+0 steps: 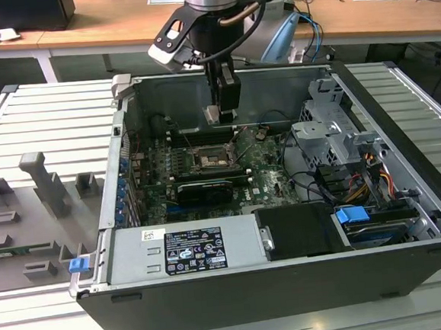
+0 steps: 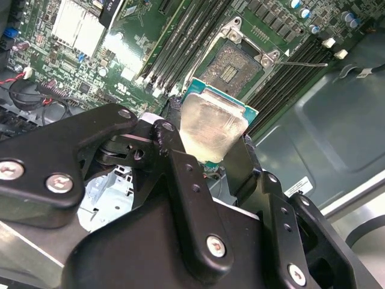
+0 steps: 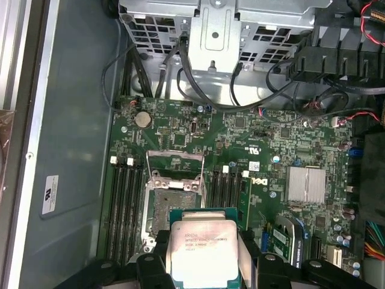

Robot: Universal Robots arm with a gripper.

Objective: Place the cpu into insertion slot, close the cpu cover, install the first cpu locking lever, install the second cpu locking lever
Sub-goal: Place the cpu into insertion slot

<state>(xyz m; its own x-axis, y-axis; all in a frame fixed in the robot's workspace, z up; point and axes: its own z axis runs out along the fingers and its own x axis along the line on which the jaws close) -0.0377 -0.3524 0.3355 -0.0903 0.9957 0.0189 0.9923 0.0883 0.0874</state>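
My gripper [image 1: 221, 107] hangs inside the open computer case, shut on the cpu [image 1: 213, 114], a silver-topped square chip. It hovers a little above and behind the insertion slot [image 1: 208, 160] on the green board. In the second wrist view the cpu [image 2: 212, 123] sits tilted between the black fingers [image 2: 178, 158], with the bare slot [image 2: 233, 66] beyond it. In the first wrist view the cpu [image 3: 201, 251] overlaps the slot [image 3: 170, 208] edge. The cpu cover [image 3: 174, 164] stands swung open at the slot's side toward the drive cage. A thin locking lever [image 2: 302, 62] sticks out, released.
Black memory slots [image 3: 123, 205] flank the socket on both sides. A long black card [image 1: 201, 190] lies in front of the socket. A drive cage [image 1: 333, 137] with cables stands at the exterior view's right, and a power supply [image 1: 185, 250] sits at the front.
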